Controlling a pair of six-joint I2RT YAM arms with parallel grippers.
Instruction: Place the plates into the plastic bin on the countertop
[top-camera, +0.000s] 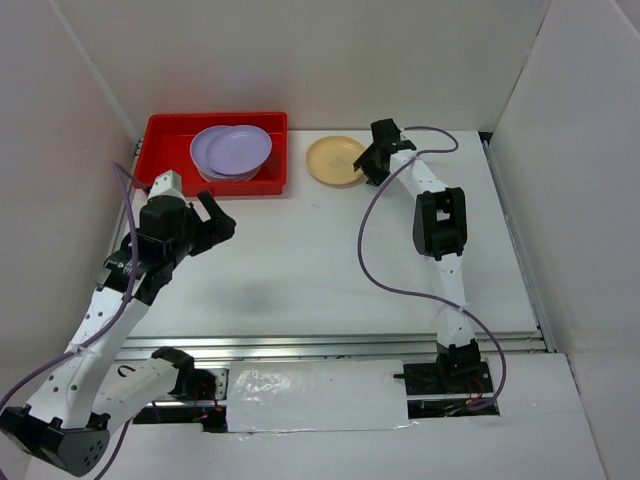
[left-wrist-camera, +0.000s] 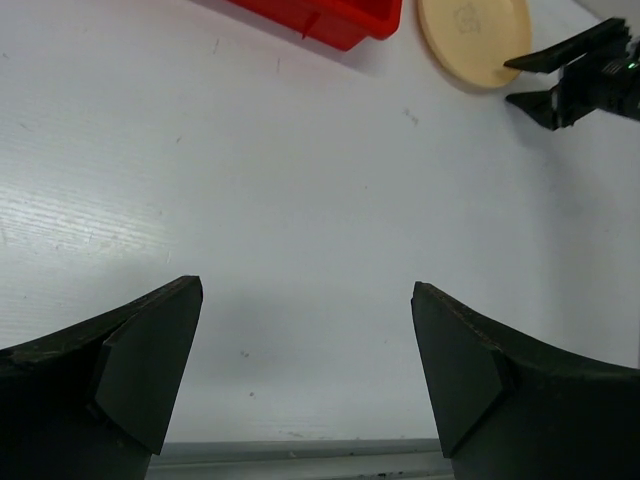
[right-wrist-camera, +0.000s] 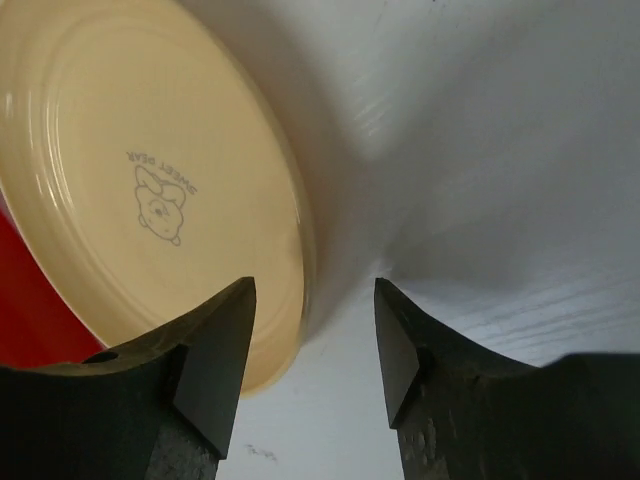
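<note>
A red plastic bin (top-camera: 165, 135) stands at the back left of the white countertop (top-camera: 320, 270) and holds a stack of purple plates (top-camera: 232, 151). A yellow plate (top-camera: 335, 160) lies on the countertop right of the bin. It fills the upper left of the right wrist view (right-wrist-camera: 150, 190), with a small bear mark at its centre. My right gripper (top-camera: 367, 160) is open at the plate's right edge, its jaws straddling the rim (right-wrist-camera: 312, 300). My left gripper (top-camera: 218, 222) is open and empty, in front of the bin (left-wrist-camera: 330, 15).
White walls close in the left, back and right sides. A metal rail (top-camera: 330, 345) runs along the front edge. A purple cable (top-camera: 375, 260) loops over the countertop left of the right arm.
</note>
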